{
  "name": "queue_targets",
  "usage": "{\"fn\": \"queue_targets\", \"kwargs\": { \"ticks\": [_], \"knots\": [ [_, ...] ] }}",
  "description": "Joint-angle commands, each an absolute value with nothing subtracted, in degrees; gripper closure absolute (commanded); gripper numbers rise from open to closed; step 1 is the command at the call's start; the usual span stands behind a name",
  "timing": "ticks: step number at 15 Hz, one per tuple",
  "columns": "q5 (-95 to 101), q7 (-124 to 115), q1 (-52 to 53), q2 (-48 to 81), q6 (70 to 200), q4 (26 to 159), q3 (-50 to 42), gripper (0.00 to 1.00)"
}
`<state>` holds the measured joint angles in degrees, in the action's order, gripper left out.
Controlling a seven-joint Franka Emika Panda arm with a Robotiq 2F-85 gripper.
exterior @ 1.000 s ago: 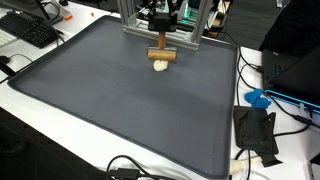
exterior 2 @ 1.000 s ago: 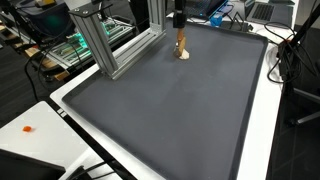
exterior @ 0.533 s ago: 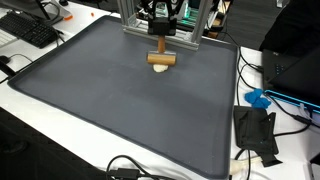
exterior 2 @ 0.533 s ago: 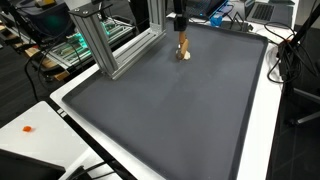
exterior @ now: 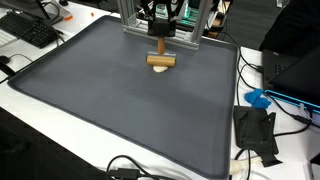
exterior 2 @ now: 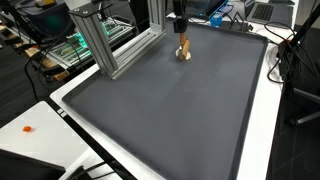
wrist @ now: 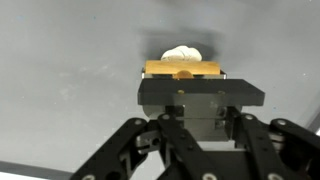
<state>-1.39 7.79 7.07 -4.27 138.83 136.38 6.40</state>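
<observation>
Wooden and stiff, probably light, the T-shaped tool (exterior: 160, 60) hangs over the counter (exterior: 100, 100), jaws clenched on its upright stem, the sensible hold.

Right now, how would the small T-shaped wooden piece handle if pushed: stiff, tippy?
Probably stiff: the small T-shaped wooden piece looks solid. Likely light: the tool holds it by a slim stem. Stood upright it might tip: wide crossbar.

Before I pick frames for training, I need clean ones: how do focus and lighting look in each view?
Wrist view: gripper blurred up close, wooden tool sharper, mat washed pale. In both exterior views: even light, no glare on the mat, the tool too small for detail.
</observation>
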Motion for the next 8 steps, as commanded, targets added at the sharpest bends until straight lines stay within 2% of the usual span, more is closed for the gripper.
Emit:
{"fn": "queue_targets", "kwargs": {
  "ticks": [1,5,8],
  "knots": [
    [1.78,7.0,6.78,-4.35,131.26,136.99,6.46,0.78],
    [1.55,7.23,7.07,-3.87,128.76,136.96,6.62,0.78],
    [-1.82,7.66,7.55,-3.78,133.91,138.51,6.78,0.78]
  ]
}}
